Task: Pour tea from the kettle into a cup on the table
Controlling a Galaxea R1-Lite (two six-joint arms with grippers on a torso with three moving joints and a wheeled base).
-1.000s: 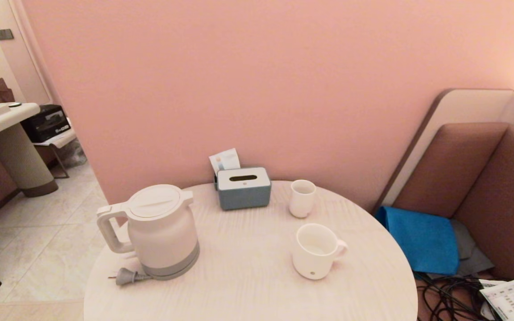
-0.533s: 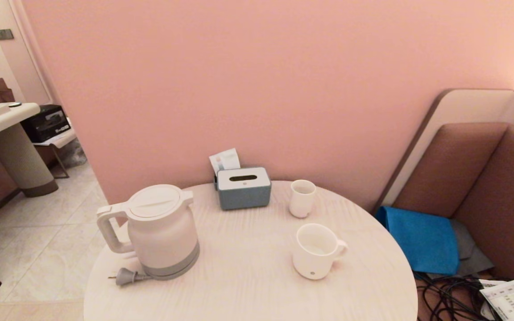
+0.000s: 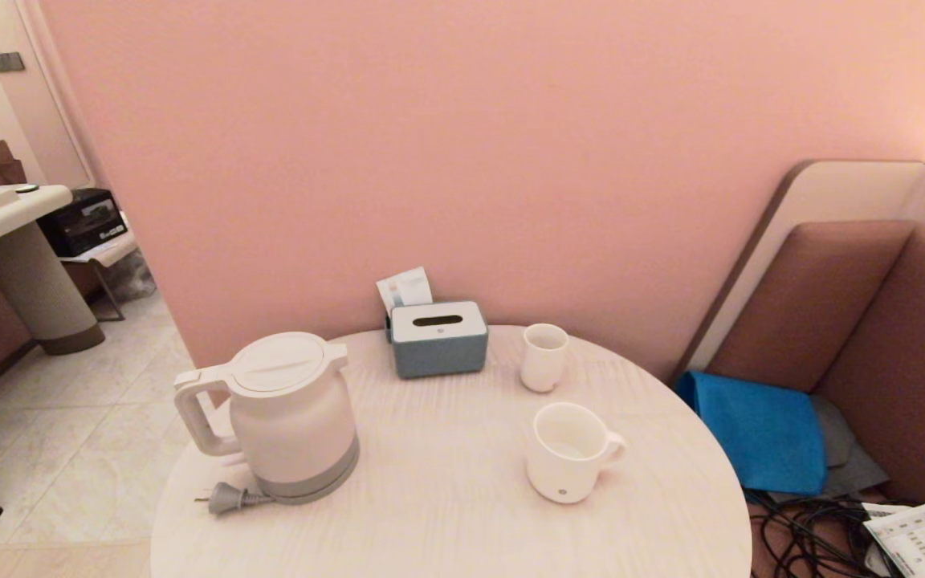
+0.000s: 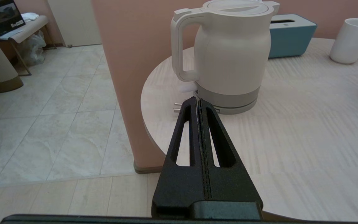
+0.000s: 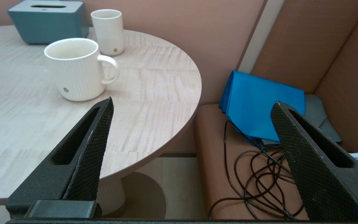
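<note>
White plastic makes up the kettle, which we see standing upright on the table, its long axis vertical. A grey band rings its bottom and a flat white lid closes the top. Its loop handle points toward the table's left edge, and the small spout faces the opposite way, toward the tissue box. A grey plug lies on the table touching the kettle's bottom, on the handle side.

Right of the kettle, well apart from it, we find the cup: a wide white mug, upright, with faint vertical ribs and a small grey dot near its bottom. Its handle points away from the kettle, toward the blue cloth on the seat. It looks empty. A narrower handleless cup stands beyond it, farther from the kettle and just beside the tissue box.

Our left gripper hangs off the table's edge on the kettle's handle side, fingers pressed together on nothing, clear of the kettle. Our right gripper hovers at the table's far side from the kettle, near the cup, fingers spread wide and empty.
</note>
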